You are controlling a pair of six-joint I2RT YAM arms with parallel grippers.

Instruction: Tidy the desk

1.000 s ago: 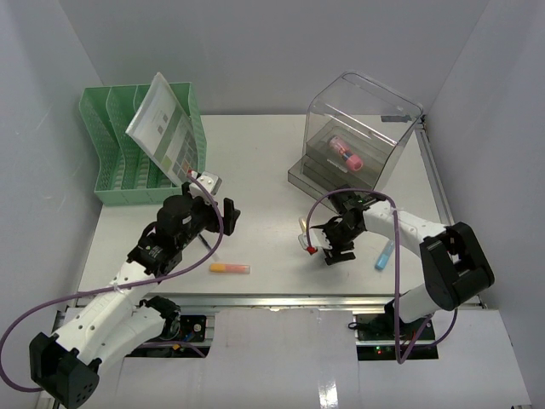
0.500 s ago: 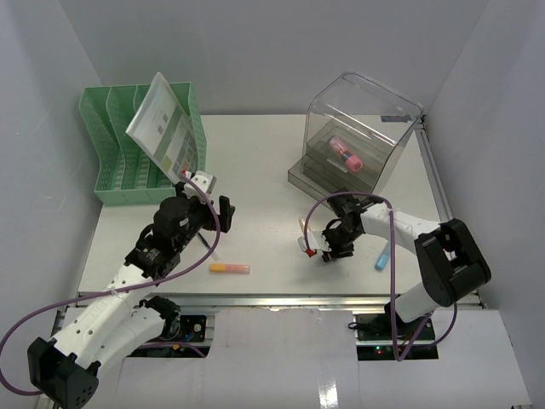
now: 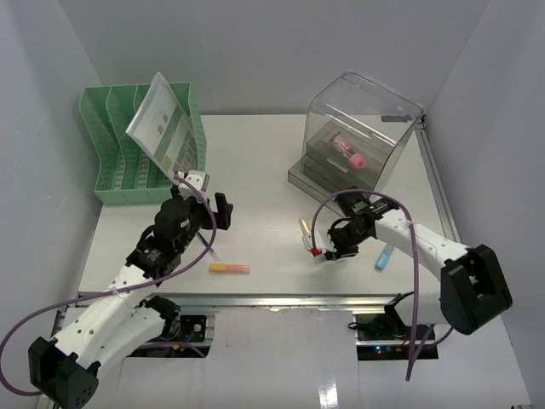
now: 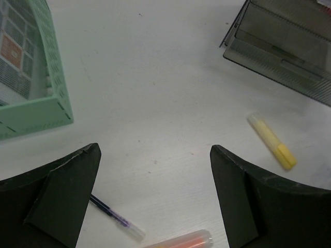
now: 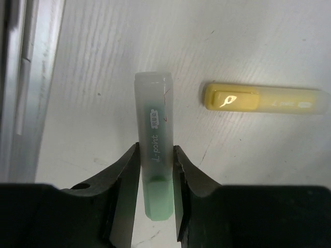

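On the white desk (image 3: 255, 162) my right gripper (image 5: 155, 151) is shut on a green highlighter (image 5: 153, 103) with a clear cap, its two fingers pressed on the barrel; from above the gripper (image 3: 328, 248) is low at the desk's front middle. A yellow highlighter (image 5: 264, 98) lies just beside it, also the yellow highlighter (image 3: 304, 227) from above. My left gripper (image 4: 155, 155) hangs open over bare desk, with an orange highlighter (image 4: 181, 241) and a pen (image 4: 111, 212) under its near side.
A green file rack (image 3: 128, 145) with a sheet of paper (image 3: 162, 128) stands back left. A clear drawer box (image 3: 362, 128) with a pink item (image 3: 347, 152) stands back right. A blue highlighter (image 3: 384, 255) lies right of my right gripper. The aluminium rail (image 5: 20, 77) runs along the front.
My right gripper's fingers have come together onto the green highlighter. The right forearm has swung out to the right. My left gripper has drifted slightly away from the front edge, still open.
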